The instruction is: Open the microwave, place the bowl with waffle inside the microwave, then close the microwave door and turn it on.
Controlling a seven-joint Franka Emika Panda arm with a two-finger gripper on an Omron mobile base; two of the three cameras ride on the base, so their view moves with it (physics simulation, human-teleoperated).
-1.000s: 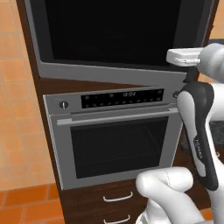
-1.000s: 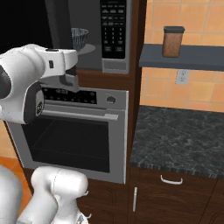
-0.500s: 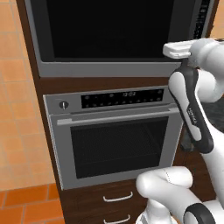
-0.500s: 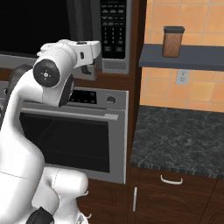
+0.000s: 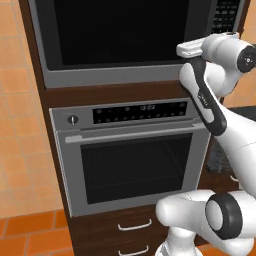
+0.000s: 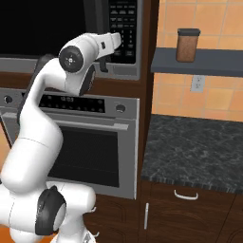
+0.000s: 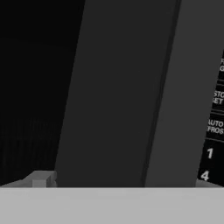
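The microwave [image 5: 120,75] fills the top of the cabinet, and its keypad [image 6: 122,28] sits at its right end. The microwave door [image 5: 115,30], black glass in a steel frame, stands shut or nearly shut; I cannot tell if a gap is left. My gripper [image 6: 115,42] is up against the door's right side beside the keypad, also seen in the left base view [image 5: 189,49]. In the hand view the gripper [image 7: 122,181] is open, its fingertips [image 7: 39,179] wide apart, with the door's dark edge [image 7: 175,96] and keypad digits [image 7: 209,153] just ahead. The bowl with waffle is hidden.
A steel oven [image 5: 132,160] with a bar handle and display strip sits under the microwave, with drawers [image 5: 135,227] below. To the right are a dark stone counter [image 6: 199,142], a shelf [image 6: 199,61] with a brown jar [image 6: 188,45], and a wall outlet [image 6: 197,84].
The microwave door has swung from open to shut or nearly shut, with my hand following it toward the keypad side. The bowl seen inside earlier is now covered by the door.
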